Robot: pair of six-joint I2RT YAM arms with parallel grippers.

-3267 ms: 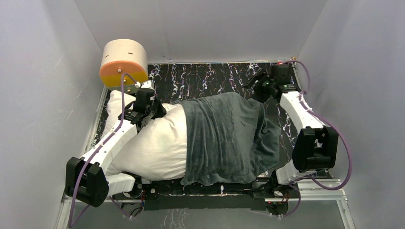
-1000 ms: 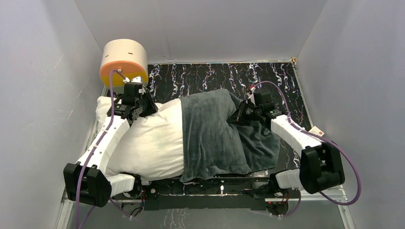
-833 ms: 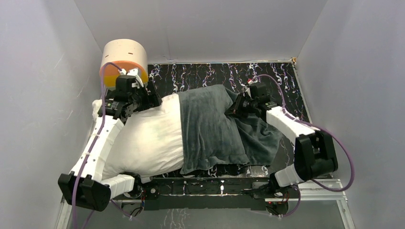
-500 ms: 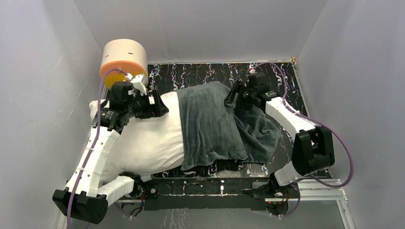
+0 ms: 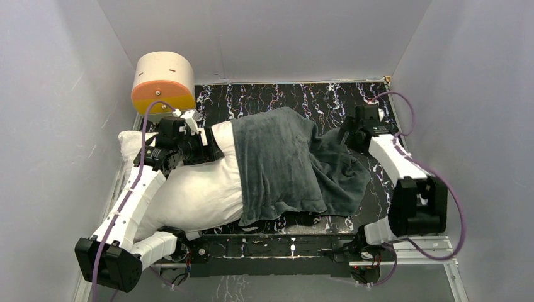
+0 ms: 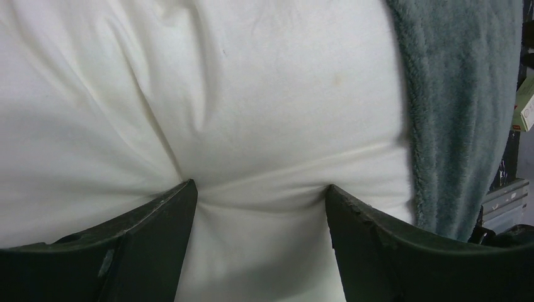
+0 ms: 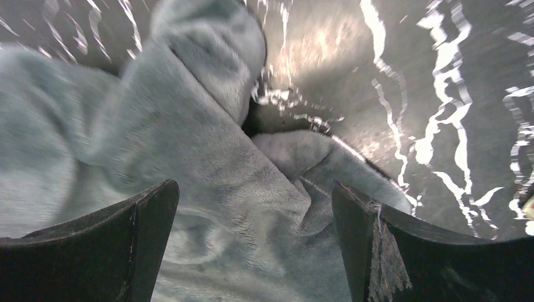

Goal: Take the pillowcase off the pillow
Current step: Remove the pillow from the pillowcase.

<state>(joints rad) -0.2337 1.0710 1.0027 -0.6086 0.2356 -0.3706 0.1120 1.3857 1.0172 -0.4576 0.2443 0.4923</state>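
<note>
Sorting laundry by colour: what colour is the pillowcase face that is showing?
The pillowcase shows plain dark grey-green plush; clearest in the top external view.

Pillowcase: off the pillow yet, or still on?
Partly on. The pillowcase covers the pillow's right part and bulges over it; the white left part is bare, and its slack end lies on the table.

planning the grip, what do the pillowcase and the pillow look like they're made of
The pillowcase looks like plush fleece, matte grey-green: a fuzzy nap shows up close. The pillow looks like smooth white woven cloth, probably over soft stuffing: it creases and dimples at the left gripper.
</note>
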